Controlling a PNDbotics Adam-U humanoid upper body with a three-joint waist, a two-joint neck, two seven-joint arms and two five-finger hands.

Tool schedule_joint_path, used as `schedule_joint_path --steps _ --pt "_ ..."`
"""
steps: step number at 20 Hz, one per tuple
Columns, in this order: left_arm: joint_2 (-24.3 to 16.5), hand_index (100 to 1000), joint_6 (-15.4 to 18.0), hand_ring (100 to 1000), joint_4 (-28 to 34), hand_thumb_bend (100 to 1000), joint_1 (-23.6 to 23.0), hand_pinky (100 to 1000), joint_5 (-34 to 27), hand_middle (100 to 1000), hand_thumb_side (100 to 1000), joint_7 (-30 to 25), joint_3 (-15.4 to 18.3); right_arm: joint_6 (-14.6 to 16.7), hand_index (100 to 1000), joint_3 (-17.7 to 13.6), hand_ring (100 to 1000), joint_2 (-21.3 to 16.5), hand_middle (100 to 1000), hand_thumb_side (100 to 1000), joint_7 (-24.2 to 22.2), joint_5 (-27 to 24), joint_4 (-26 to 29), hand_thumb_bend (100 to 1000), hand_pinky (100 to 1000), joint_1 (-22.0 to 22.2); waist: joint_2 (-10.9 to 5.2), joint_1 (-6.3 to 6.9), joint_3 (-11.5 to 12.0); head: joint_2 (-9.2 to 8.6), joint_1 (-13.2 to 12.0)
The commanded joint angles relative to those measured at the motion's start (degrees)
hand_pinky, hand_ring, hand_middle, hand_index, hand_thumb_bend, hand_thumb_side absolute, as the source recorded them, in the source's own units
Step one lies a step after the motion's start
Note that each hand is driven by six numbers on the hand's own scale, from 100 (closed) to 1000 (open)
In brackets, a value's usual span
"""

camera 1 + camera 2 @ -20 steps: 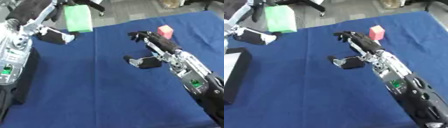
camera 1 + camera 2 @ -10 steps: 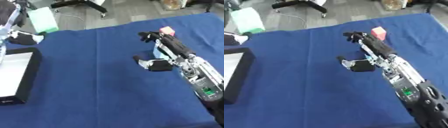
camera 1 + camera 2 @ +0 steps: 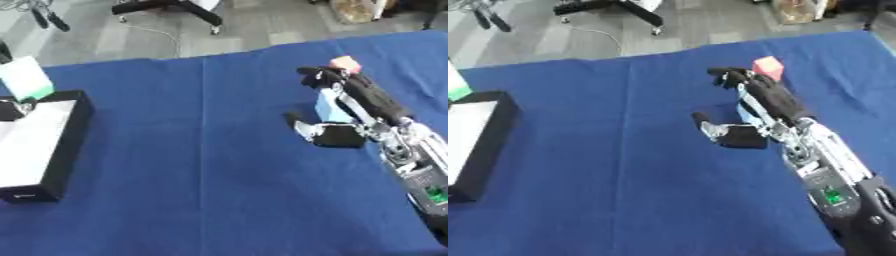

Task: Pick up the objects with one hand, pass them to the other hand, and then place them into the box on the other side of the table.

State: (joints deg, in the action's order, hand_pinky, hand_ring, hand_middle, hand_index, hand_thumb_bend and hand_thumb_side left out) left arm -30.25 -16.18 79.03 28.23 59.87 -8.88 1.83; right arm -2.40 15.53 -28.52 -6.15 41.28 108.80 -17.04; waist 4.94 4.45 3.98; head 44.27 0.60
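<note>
The green-and-white block (image 3: 26,78) hangs over the black box (image 3: 61,145) at nine o'clock, its holding hand unseen, awaiting release, while the right hand (image 3: 750,112) holds a light blue block beside the pink cube (image 3: 768,67) at two o'clock.

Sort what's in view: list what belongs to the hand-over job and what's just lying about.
Job:
green block
pink block
black box
right hand, holding a light blue block

Lying about:
chair base on the floor beyond the table
brownish thing, also on the floor
</note>
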Motion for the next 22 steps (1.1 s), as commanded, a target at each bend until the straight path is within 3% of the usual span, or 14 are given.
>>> schedule_joint_path --steps 1,6,9,11,13,14,17,22 --pt "-2.4 484 -0.6 343 -3.0 243 0.3 605 0.8 271 100 0.2 1.8 0.4 925 -0.8 744 -0.5 725 646 0.0 0.2 1.8 280 886 -0.3 -1.63 -1.00 -0.1 -0.15 -4.8" --pt "-2.2 550 -0.1 397 -8.1 304 0.1 652 2.0 327 129 -0.3 2.4 0.8 925 -0.7 745 -0.2 725 651 -0.5 0.3 2.0 271 887 0.0 -1.67 -1.25 -0.3 -0.15 -9.4" --pt "-2.1 673 0.3 513 -11.1 477 0.1 721 3.0 472 286 -0.7 2.7 1.0 925 -0.5 746 0.0 726 652 -0.8 0.4 1.8 266 888 0.1 -1.66 -1.35 -0.4 -0.15 -10.4" --pt "-2.0 673 0.6 513 -12.6 477 0.1 721 3.7 472 286 -0.8 2.9 1.2 925 -0.5 746 0.1 726 652 -0.9 0.4 1.8 266 888 0.1 -1.66 -1.40 -0.4 -0.15 -10.6" --pt "-2.0 824 1.1 652 -13.6 691 -0.1 809 4.4 657 531 -1.0 3.0 1.2 925 -0.6 746 0.1 726 653 -0.9 0.4 1.8 263 888 0.1 -1.62 -1.46 -0.4 -0.15 -10.7" --pt "-2.0 858 1.4 694 -14.2 737 -0.2 829 4.9 707 597 -1.3 3.3 1.2 925 -0.6 746 0.2 725 654 -0.9 0.5 1.7 261 888 0.1 -1.60 -1.50 -0.4 -0.15 -10.8" --pt "-1.9 900 1.8 758 -14.4 779 -0.6 868 6.4 780 689 -1.5 4.3 1.4 926 -0.6 747 0.3 726 655 -1.0 0.5 1.6 259 888 0.2 -1.52 -1.60 -0.4 -0.15 -10.7" --pt "-1.8 919 1.5 792 -12.2 783 -1.4 884 7.1 827 763 -1.2 6.1 1.6 926 -0.8 747 0.3 726 656 -1.0 0.5 1.5 255 889 0.4 -1.53 -1.67 -0.4 -0.15 -10.3"
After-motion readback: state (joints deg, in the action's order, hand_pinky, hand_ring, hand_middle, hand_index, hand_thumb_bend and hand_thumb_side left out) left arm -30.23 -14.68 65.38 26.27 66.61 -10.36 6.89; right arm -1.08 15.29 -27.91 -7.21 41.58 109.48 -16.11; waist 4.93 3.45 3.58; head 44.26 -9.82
